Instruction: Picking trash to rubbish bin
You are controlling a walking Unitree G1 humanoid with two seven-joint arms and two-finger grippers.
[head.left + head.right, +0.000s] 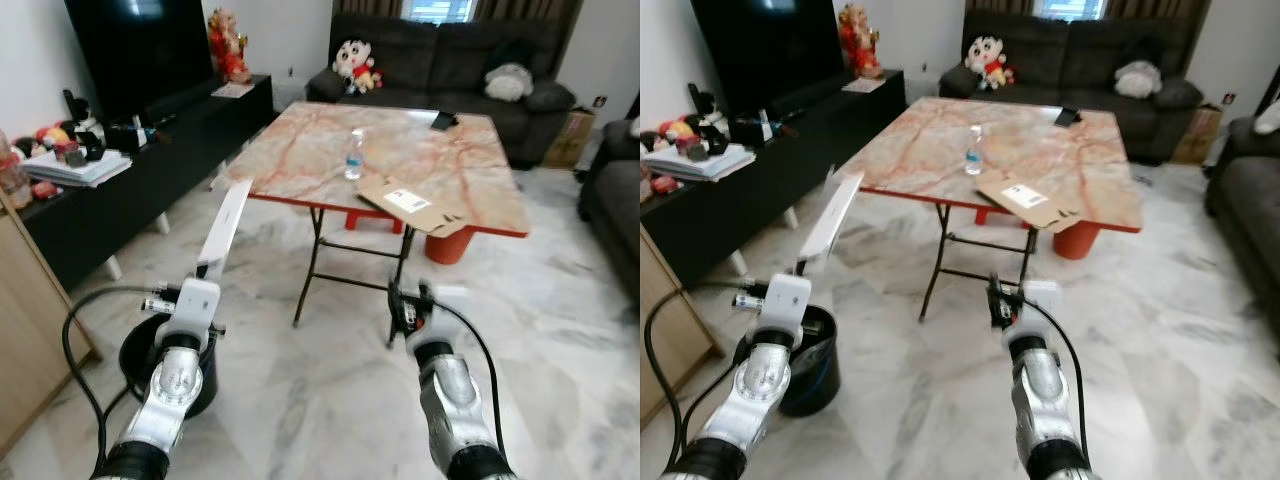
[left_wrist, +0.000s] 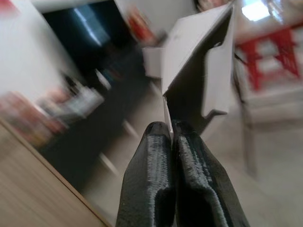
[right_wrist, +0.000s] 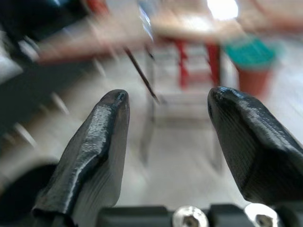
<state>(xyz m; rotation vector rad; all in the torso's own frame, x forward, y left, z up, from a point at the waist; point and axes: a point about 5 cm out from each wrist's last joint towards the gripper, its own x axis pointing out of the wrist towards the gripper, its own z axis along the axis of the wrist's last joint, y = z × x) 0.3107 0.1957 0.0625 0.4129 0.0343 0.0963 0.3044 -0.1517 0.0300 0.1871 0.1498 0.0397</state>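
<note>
On the marble-patterned surface (image 1: 300,150): one clear plastic bottle (image 1: 354,155), one flattened brown cardboard box (image 1: 412,204), one dark phone (image 1: 444,121).

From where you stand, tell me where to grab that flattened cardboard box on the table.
Grip the flattened cardboard box by the corner that juts past the near edge of the table, coming from the robot's side. It lies flat, so the overhang likely gives the fingers room above and below. The open right gripper is free.

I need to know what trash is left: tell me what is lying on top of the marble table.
On the marble table stand a water bottle, a flattened cardboard box overhanging the near edge, and a dark object at the far side. Whatever lies under the cardboard is hidden.
</note>
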